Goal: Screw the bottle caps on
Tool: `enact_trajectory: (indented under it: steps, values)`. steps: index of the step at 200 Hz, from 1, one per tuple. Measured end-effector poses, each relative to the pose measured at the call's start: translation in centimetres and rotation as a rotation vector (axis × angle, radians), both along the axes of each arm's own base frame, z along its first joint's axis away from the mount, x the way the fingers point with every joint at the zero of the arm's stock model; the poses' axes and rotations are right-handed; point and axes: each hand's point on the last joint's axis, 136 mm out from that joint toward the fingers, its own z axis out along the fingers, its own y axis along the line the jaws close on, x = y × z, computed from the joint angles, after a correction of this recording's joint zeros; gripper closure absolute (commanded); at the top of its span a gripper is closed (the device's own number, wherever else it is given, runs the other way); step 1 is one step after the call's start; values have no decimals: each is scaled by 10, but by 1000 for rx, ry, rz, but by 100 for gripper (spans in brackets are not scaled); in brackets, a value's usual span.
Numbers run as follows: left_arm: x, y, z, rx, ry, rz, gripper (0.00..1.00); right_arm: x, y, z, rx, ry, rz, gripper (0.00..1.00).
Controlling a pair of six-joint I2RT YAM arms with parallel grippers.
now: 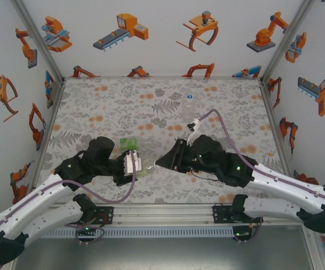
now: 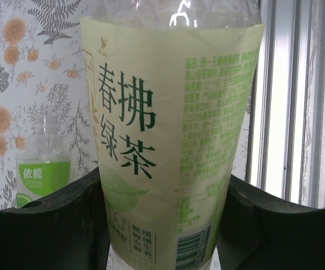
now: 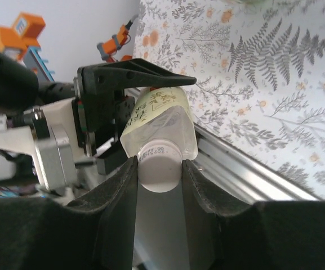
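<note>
Bottle cap (image 3: 159, 171): white, seated on the neck of the pale-labelled bottle (image 2: 173, 129), which is held on its side above the near part of the worktop (image 1: 94, 112), between the two arms.
Right end effector (image 3: 159, 164): clamped on the cap, one finger pressed to each side.
Left end effector (image 2: 162, 236): clamped round the body of the same bottle, at the lower end of its label.
Step in hand: judged to be the twisting-on of this cap; how far the thread is engaged cannot be told.
Doing it well: the cap should be kept in line with the neck and pressed lightly toward the bottle through the turn. The body should be gripped firmly enough not to spin, yet not crushed, since thin plastic is likely to buckle.
Green-labelled bottle (image 2: 44, 174): stood upright on the worktop just beyond the left end effector; its neck appears bare.
Unlabelled bottle (image 1: 189, 107): stood upright well beyond, toward the far wall; whether it is capped cannot be told.
</note>
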Motion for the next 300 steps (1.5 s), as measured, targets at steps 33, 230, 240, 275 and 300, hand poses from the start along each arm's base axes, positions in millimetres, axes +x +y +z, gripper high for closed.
enact_trajectory:
  steps: [33, 230, 240, 275, 300]
  values:
    - [0, 1, -3, 14, 7, 6, 100, 2, -1, -7, -12, 71, -45, 85]
    - [-10, -10, 11, -63, 12, -71, 100, -7, -38, 94, -216, -676, 214, 38]
    - [-10, -10, 11, -64, 13, -72, 100, -8, -38, 93, -236, -707, 236, 39]
    - [-11, -10, 12, -68, 10, -74, 100, -11, -39, 87, -311, -800, 309, 42]
    - [-12, -10, 14, -76, 7, -78, 100, -17, -36, 85, -343, -874, 388, 43]
